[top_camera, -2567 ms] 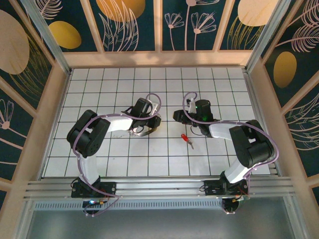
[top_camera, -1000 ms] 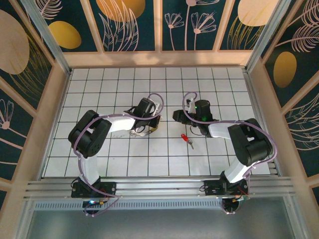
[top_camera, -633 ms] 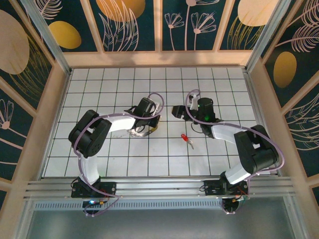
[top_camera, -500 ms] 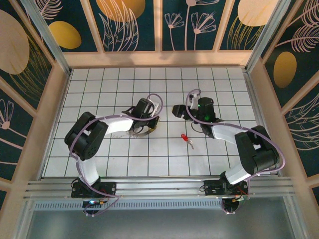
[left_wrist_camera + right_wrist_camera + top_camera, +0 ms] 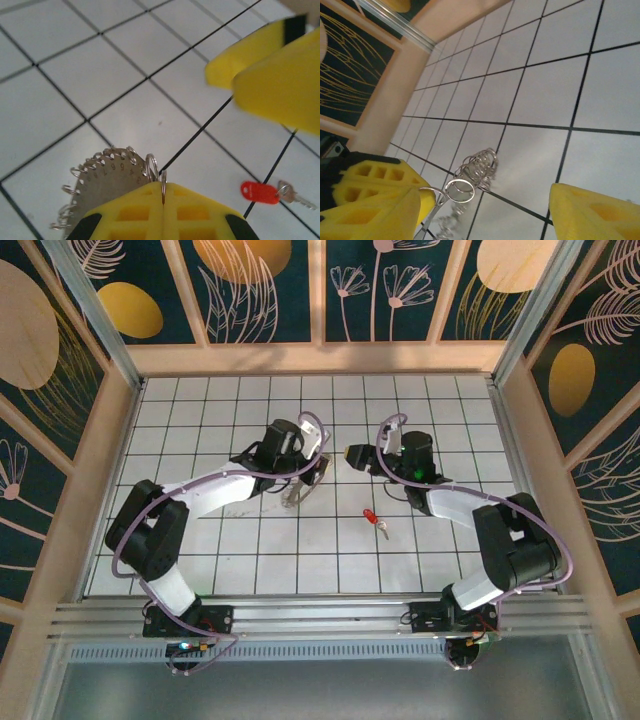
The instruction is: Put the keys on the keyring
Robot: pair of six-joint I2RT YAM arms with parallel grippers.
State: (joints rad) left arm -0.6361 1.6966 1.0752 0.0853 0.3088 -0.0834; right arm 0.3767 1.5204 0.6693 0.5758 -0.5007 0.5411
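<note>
**1. Claw state.** I am reading the left claw (image 5: 163,194) as pressed together, pinching one small wire loop on the rim of the keyring (image 5: 107,177). I am reading the right claw (image 5: 485,200) as spread, with nothing between its fingers. It is hovering near the left claw, pointed at the keyring.

**2. Location of parts.** The keyring is hanging from the left claw's tips over the worktop (image 5: 200,420), left of centre. I cannot tell whether its lower edge is touching the surface. The key (image 5: 372,519) is lying flat on the worktop, apart from both claws and nearer the right arm. Its red head is pointing towards the far side and its silver blade towards the arm bases.

**3. Handling, keyring.** I am judging it to be light, thin metal. The rim loops are fine wire and look springy, so I am expecting the body to swing and twist under a single-point pinch. Any second hold should go on the rim, next to the loop that is to receive the key, not on the flat face.

**4. Handling, key.** I am treating it as very light and small against the claw's fingers. The plastic head looks thicker and less slippery, so I am planning to grip there, leaving the metal end free for threading. The blade is smooth and lying flush, so a pinch there is likely to skid.
</note>
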